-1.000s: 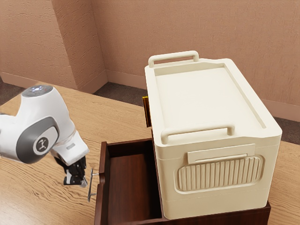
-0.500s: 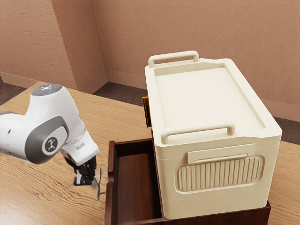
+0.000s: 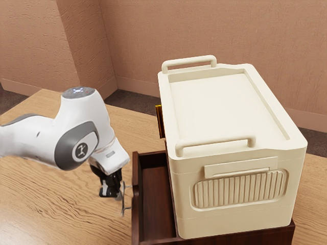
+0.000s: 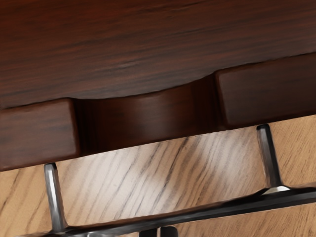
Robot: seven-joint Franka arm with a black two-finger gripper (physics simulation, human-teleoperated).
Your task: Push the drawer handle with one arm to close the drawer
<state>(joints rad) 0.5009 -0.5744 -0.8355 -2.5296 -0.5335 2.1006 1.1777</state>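
Drawer (image 3: pixel 136 204) stands part open at the near side of a table (image 3: pixel 61 204), jutting toward the exterior view's left from beneath a cream case (image 3: pixel 225 112), as a single white robot arm (image 3: pixel 79 148) brings its black gripper (image 3: pixel 118 195) up to the metal handle (image 3: pixel 123 199) for the push. The jaws appear closed together, with nothing between them; the handle's bar runs across in front of their tips, at or very near contact

The job looks well under way but unfinished: the gripper is at the handle, on the outer side, while a strip of the drawer's dark floor lies exposed between its front panel and the case. What is left, by all appearances, is a straight push toward the exterior view's right until the front meets the dark wooden base (image 3: pixel 255 237)

By count, the scene holds one arm, one gripper, one open drawer and one metal handle on two posts (image 4: pixel 269 158). Also pictured are one case bearing two top rails (image 3: pixel 217 144) and one slatted panel (image 3: pixel 237 190), plus one amber-coloured object (image 3: pixel 160 122) at its far left
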